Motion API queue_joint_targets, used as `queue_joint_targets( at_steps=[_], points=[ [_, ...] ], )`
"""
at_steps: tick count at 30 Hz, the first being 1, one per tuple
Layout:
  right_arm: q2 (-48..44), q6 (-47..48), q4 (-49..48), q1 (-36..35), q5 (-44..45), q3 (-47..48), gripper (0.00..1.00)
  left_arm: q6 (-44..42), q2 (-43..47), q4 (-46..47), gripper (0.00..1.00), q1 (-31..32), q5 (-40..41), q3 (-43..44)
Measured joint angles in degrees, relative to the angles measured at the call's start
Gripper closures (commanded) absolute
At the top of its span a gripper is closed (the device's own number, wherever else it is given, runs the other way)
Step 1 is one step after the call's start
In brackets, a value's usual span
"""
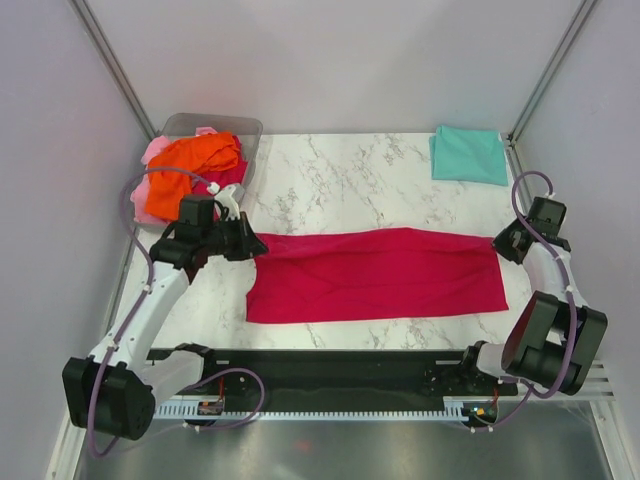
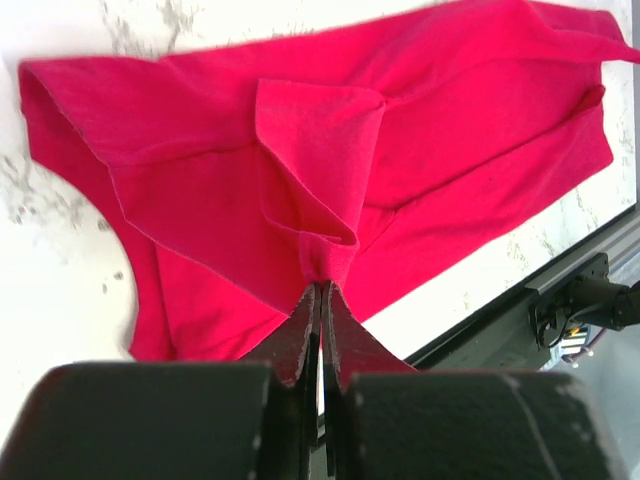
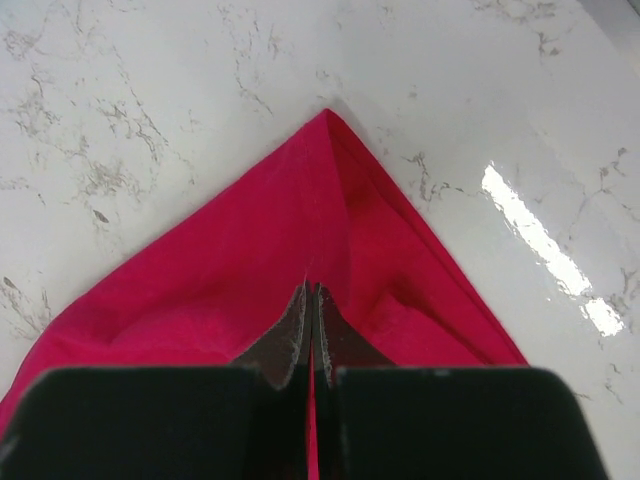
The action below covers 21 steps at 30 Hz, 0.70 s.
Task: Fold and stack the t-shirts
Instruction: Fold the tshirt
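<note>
The crimson-magenta t-shirt (image 1: pixel 375 273) lies folded into a long band across the middle of the marble table. My left gripper (image 1: pixel 256 243) is shut on its left end; in the left wrist view my left gripper (image 2: pixel 321 287) pinches a fold of the shirt (image 2: pixel 320 170). My right gripper (image 1: pixel 499 247) is shut on its right end; in the right wrist view my right gripper (image 3: pixel 311 288) pinches the cloth near a corner of the shirt (image 3: pixel 300 220). The teal t-shirt (image 1: pixel 469 154) lies folded square at the back right. The orange t-shirt (image 1: pixel 190 170) and pale pink t-shirt (image 1: pixel 155 153) are heaped at the back left.
A clear plastic bin (image 1: pixel 245 131) holds the heap at the back left. A black rail (image 1: pixel 330 360) runs along the near table edge. Grey walls close in the left, right and back sides.
</note>
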State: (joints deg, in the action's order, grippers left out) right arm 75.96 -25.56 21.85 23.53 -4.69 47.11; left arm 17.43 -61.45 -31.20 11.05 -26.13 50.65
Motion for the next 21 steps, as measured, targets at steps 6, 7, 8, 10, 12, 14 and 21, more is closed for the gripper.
queue_joint_targets(
  at_steps=[6, 7, 8, 10, 12, 14, 21],
  points=[
    [-1.11, -0.11, 0.04, 1.90, 0.07, -2.75, 1.00, 0.83, 4.07, -2.21, 0.98, 0.24, 0.00, -4.96],
    [-1.11, -0.13, 0.04, 2.34, 0.00, -3.02, 1.00, 1.03, 4.42, -2.60, 0.98, 0.24, -0.04, -5.29],
    [-1.09, -0.13, 0.00, 2.82, 0.00, -3.23, 1.00, 1.25, 4.70, -2.97, 0.98, 0.26, -0.09, -5.55],
    [-0.81, -0.24, 0.00, 4.20, -0.59, -3.54, 1.00, 1.62, 4.96, -3.10, 0.98, 0.31, 0.07, -5.90],
    [0.48, -0.46, -0.35, 5.75, -1.60, -3.52, 1.00, 1.86, 4.96, -3.26, 0.98, 0.33, 0.61, -5.97],
    [2.29, -0.72, -0.42, 6.69, -2.56, -3.50, 1.00, 2.05, 4.96, -3.50, 0.98, 0.35, 2.10, -5.97],
    [4.68, -1.29, -0.57, 7.02, -3.45, -3.61, 0.91, 2.89, 4.70, -5.07, 0.75, 0.33, 5.16, -5.97]
  ],
)
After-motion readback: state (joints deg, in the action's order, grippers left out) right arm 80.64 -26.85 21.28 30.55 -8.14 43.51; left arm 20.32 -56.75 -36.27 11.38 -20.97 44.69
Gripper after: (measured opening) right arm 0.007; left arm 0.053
